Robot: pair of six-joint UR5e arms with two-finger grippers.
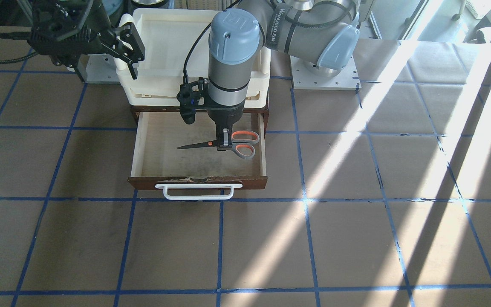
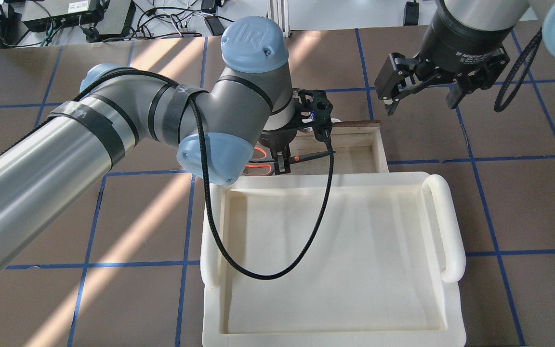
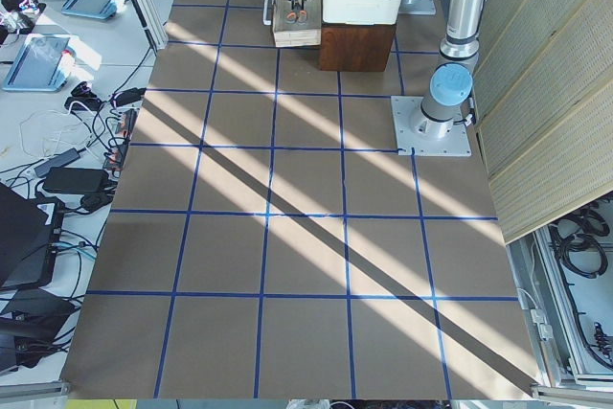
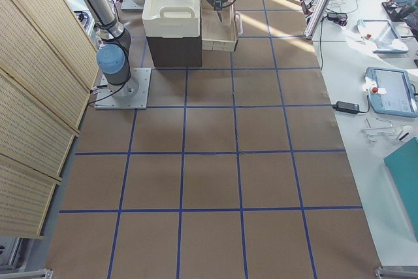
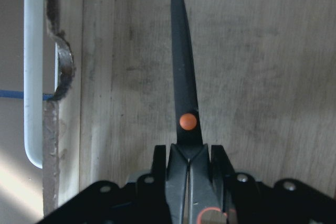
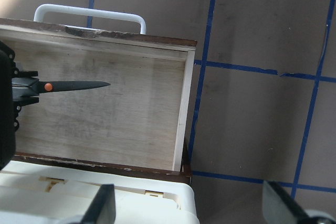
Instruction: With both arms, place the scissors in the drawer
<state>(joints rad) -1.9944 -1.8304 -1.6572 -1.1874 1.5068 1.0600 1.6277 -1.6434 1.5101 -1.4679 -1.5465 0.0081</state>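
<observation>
Roughly by size, the table (image 1: 356, 238) comes first: brown top, blue tape grid, slanting bands of sunlight across it.

Next the left arm (image 2: 113, 125): it reaches in across the table and turns down over the open drawer, wrist vertical. Then the right arm (image 2: 470, 33): raised, off to the robot's right of the drawer, above bare table.

Cream-white tray (image 2: 443, 226): rounded grips at both ends, sitting on top of a dark wooden cabinet (image 4: 173, 50).

Under the tray, the drawer (image 1: 164, 162): pulled out toward the operators' side. Reddish-brown front, pale wood floor and walls. Top edge of the front is chipped near the middle. A white bar handle (image 1: 198, 194) runs across the front.

Right gripper (image 2: 421, 96): jaws spread wide, holding nothing, well apart from the scissors. Its own camera looks down on the drawer's right wall and the blade tip.

Left gripper (image 1: 225, 144): pinched narrow onto the scissors just behind the pivot, one finger on either side of the shanks.

Scissors (image 1: 196, 145): within the drawer's outline, over its floor, toward the robot's left half. Blades closed and level, tip pointing to the robot's right, running parallel to the drawer front. Cannot tell whether they touch the floor or hang just above it. Grey loops (image 1: 245, 145), lined orange, lie near the drawer's left wall.

Orange pivot screw (image 5: 188, 121): just ahead of the fingertips in the left wrist view, blade extending straight out beyond it.
</observation>
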